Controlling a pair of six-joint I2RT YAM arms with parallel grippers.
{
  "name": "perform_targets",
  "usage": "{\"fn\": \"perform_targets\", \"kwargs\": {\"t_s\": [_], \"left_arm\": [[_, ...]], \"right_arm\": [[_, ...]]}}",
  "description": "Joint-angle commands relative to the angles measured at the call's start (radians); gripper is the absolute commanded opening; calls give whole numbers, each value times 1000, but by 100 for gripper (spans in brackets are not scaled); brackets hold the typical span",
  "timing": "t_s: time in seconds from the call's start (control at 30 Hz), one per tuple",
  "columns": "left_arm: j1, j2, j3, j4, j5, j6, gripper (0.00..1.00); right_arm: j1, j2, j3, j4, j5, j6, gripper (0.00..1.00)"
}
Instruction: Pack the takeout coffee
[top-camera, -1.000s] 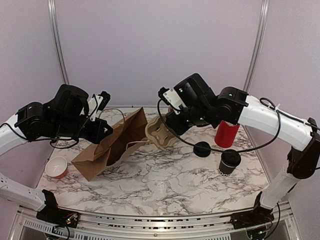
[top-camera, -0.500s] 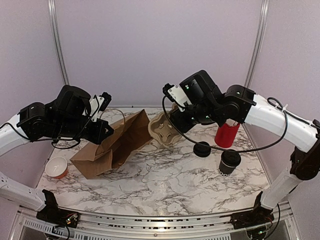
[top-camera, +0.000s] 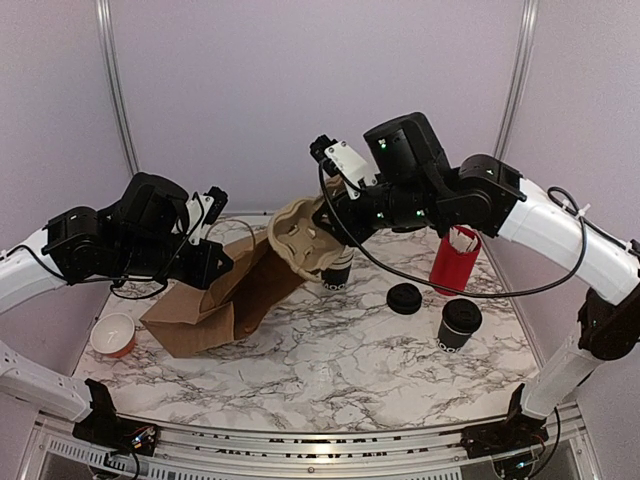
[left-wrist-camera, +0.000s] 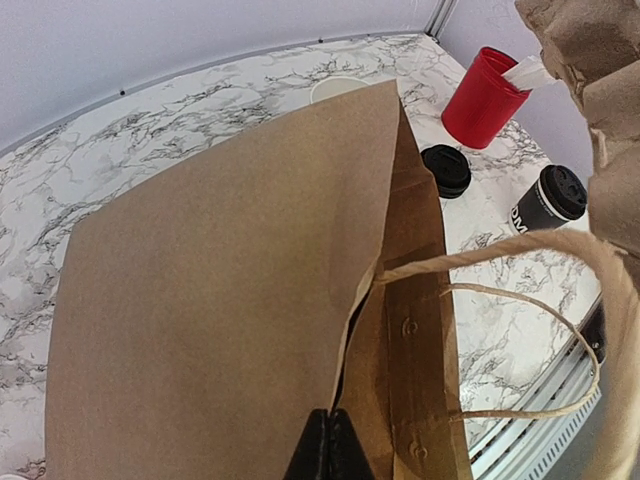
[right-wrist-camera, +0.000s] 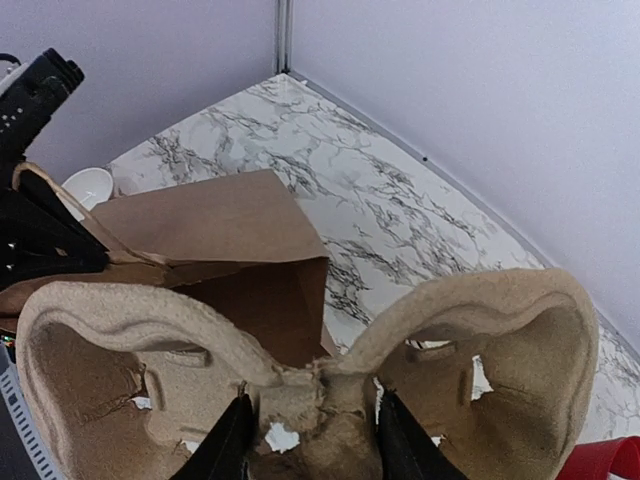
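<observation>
The takeout coffee, a black lidded cup with white lettering, stands at the right of the table; it also shows in the left wrist view. My left gripper is shut on the upper edge of a brown paper bag, holding its mouth open toward the right; the pinched edge shows in the left wrist view. My right gripper is shut on the middle ridge of a tan pulp cup carrier, held in the air just above the bag's mouth. In the right wrist view the carrier fills the front, with the bag below.
A stack of lidless black cups stands under the carrier. A loose black lid and a red cup holding white packets are near the coffee. A small white and red cup sits at the left edge. Walls close off the back.
My right gripper has lifted the cup carrier higher and moved it left toward the bag's mouth, uncovering the stack of cups. My left gripper has kept the bag's edge in place.
</observation>
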Motion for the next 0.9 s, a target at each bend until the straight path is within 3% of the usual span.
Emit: {"fn": "perform_targets", "kwargs": {"t_s": [0.0,0.3,0.63,0.87], "left_arm": [[-5,14,16,34,8,-26,0],[-5,13,59,30,-10,-39,0],[-4,-16,102,10,4,-23,0],[-5,-49,101,11,51,6,0]], "right_arm": [[39,23,50,119,-139,17,40],[39,-15,-114,420,-486,92,42],[-20,-35,-286,663,-763,164,42],[-69,-3,-354,750,-834,217,42]]}}
